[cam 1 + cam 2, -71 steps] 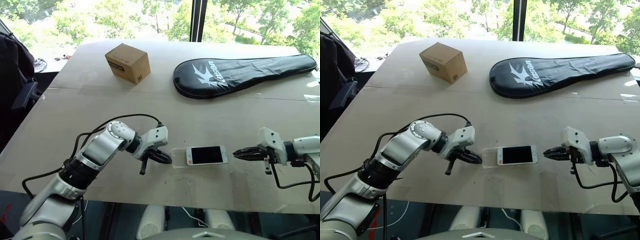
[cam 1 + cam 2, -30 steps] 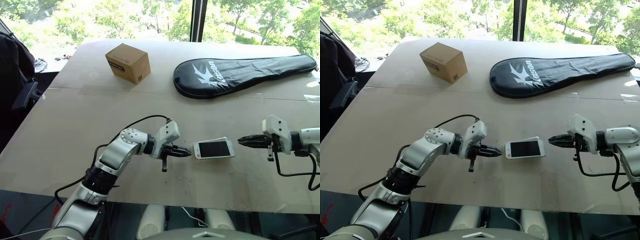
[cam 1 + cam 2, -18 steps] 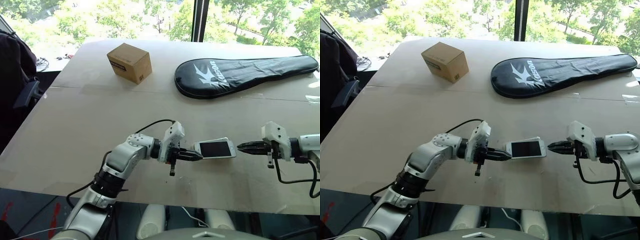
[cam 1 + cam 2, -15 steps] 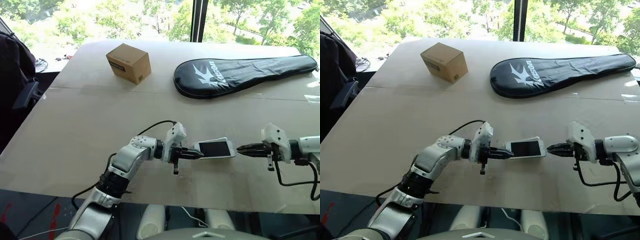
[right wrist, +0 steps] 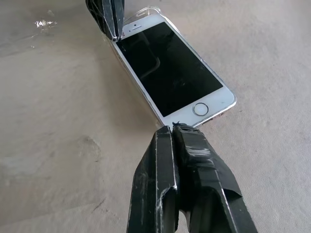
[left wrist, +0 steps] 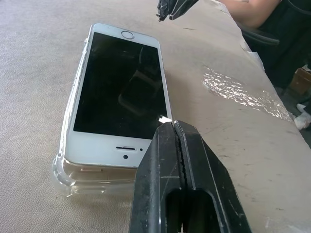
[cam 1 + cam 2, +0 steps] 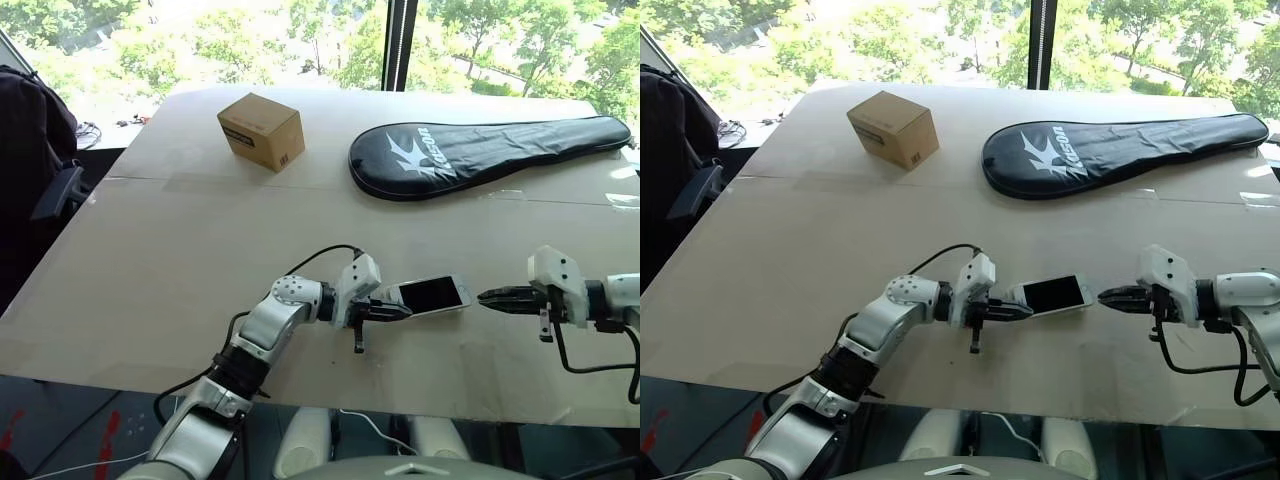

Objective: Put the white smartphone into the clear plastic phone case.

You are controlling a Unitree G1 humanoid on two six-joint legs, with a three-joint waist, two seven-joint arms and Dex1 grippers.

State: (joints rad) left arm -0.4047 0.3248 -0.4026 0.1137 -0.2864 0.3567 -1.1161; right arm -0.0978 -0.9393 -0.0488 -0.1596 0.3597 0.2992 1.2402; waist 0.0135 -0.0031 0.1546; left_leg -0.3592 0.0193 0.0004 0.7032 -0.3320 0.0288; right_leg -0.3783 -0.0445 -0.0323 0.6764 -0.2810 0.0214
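- Both grippers, left gripper point(image 7: 400, 310) and right gripper point(image 7: 487, 297), have jaws pinched closed, holding nothing.
- Uneven end pressure could skate the white smartphone point(image 6: 119, 94) off the clear plastic phone case point(image 6: 65, 172).

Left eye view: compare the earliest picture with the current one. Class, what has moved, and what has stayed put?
The left gripper, shut, travelled rightward and pushed the clear plastic phone case and white smartphone toward the right gripper. The phone now sits slightly askew on the case, with a shut gripper at each end. Nothing was grasped. The cardboard box and black racket cover stayed put.
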